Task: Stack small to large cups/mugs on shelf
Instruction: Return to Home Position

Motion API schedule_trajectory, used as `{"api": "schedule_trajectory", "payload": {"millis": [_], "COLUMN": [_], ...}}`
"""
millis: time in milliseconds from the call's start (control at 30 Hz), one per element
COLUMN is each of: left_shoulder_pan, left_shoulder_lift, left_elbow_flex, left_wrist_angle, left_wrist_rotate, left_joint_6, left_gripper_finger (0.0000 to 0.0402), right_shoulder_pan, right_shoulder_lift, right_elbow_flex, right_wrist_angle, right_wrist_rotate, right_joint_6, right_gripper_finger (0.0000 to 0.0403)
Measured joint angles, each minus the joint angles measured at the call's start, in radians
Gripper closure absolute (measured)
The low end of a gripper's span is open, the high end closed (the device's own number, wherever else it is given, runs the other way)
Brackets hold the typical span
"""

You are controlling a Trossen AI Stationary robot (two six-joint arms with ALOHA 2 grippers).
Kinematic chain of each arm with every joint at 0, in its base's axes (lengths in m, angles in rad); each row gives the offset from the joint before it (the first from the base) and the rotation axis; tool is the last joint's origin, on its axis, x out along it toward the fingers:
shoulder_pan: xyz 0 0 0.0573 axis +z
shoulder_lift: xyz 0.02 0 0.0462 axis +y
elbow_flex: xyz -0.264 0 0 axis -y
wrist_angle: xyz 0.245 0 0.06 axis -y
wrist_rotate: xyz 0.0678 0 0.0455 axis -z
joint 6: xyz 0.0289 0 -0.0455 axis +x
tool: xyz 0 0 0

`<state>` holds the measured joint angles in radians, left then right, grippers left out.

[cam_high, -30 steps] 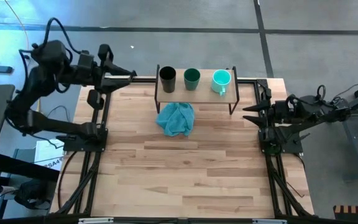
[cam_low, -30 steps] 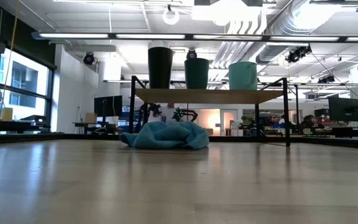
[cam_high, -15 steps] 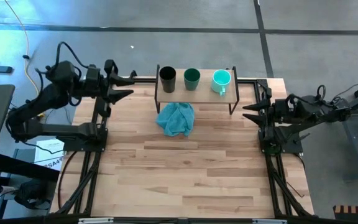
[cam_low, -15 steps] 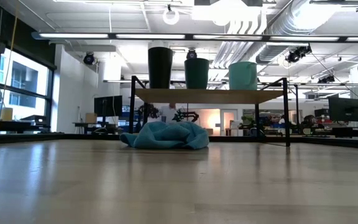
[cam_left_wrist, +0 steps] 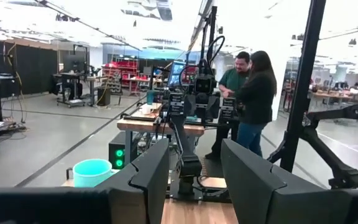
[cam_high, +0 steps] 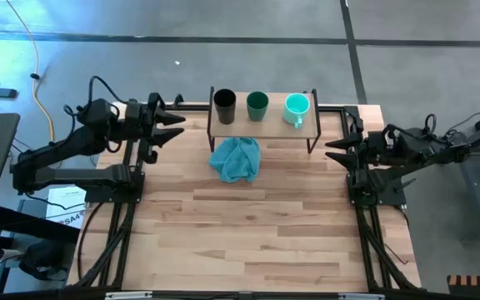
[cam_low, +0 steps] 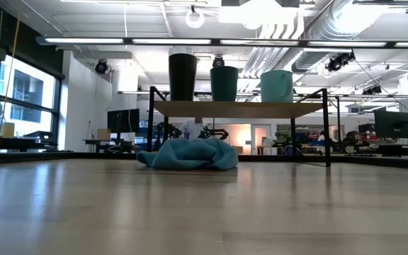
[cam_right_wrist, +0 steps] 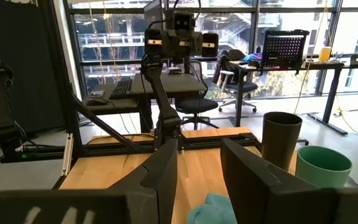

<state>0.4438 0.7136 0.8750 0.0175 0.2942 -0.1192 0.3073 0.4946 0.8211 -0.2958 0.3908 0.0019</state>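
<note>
From above I see the shelf (cam_high: 265,127) at the far edge of the table (cam_high: 248,242) with all three cups standing in a row on its top board: the black cup (cam_high: 224,103) toward the left arm, the dark teal-green cup (cam_high: 257,103) in the middle, and the light turquoise mug (cam_high: 297,107) toward the right arm. They are set apart, I judge, so each can be gripped alone. The blue-teal cloth (cam_high: 235,160) lies crumpled on the table just in front of the shelf. The left gripper (cam_high: 177,127) hangs off the shelf's left end, and the right gripper (cam_high: 332,151) waits at the table's right edge. From table height the cups step down in height from black to turquoise, so the sorting looks done to me. The left wrist camera shows its fingers (cam_left_wrist: 148,180) spread with nothing between them. The right wrist camera shows the same part-open, empty gap, which suits arms parking at home.
</note>
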Motion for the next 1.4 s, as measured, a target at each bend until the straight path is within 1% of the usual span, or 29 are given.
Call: {"api": "schedule_trajectory", "payload": {"millis": [133,267,400,500,600,733,867,933,1000,1167,1300,1400], "left_shoulder_pan": [0.000,0.000,0.000,0.000,-0.020,-0.077,-0.120,-0.133,-0.138,-0.137,-0.137,-0.137], "left_shoulder_lift": [0.001,0.001,0.001,0.002,0.002,-0.001,-0.034,-0.067,-0.110,-0.232,-0.311,-0.344], "left_elbow_flex": [-0.075,-0.127,-0.134,-0.134,-0.134,-0.145,-0.215,-0.261,-0.305,-0.400,-0.449,-0.473], "left_wrist_angle": [0.081,0.150,0.136,0.113,0.112,0.110,0.147,0.190,0.223,0.228,0.237,0.241], "left_wrist_rotate": [-0.020,-0.029,-0.030,-0.036,-0.040,-0.041,-0.106,-0.127,-0.126,-0.129,-0.133,-0.148], "left_joint_6": [-0.042,-0.071,-0.072,-0.071,-0.056,0.009,0.010,0.010,0.006,-0.022,-0.043,-0.052], "left_gripper_finger": [0.0266,0.0266,0.0266,0.0266,0.0266,0.0266,0.0266,0.0266,0.0266,0.0266,0.0266,0.0266], "right_shoulder_pan": [0.000,0.000,0.000,0.000,0.000,0.000,0.000,0.000,0.000,0.000,0.000,0.000], "right_shoulder_lift": [-0.012,-0.071,-0.140,-0.189,-0.229,-0.249,-0.249,-0.248,-0.249,-0.248,-0.248,-0.248], "right_elbow_flex": [-0.040,-0.174,-0.305,-0.364,-0.390,-0.395,-0.395,-0.395,-0.395,-0.395,-0.395,-0.396], "right_wrist_angle": [0.045,0.188,0.358,0.415,0.407,0.388,0.383,0.380,0.375,0.337,0.310,0.293], "right_wrist_rotate": [0.003,0.006,0.006,0.007,0.008,-0.013,-0.028,-0.028,-0.028,-0.035,-0.074,-0.085], "right_joint_6": [0.026,0.053,0.054,0.045,0.048,0.035,0.018,0.017,0.017,0.016,0.016,0.019], "right_gripper_finger": [0.0291,0.0291,0.0291,0.0291,0.0291,0.0291,0.0291,0.0291,0.0291,0.0291,0.0291,0.0291]}}
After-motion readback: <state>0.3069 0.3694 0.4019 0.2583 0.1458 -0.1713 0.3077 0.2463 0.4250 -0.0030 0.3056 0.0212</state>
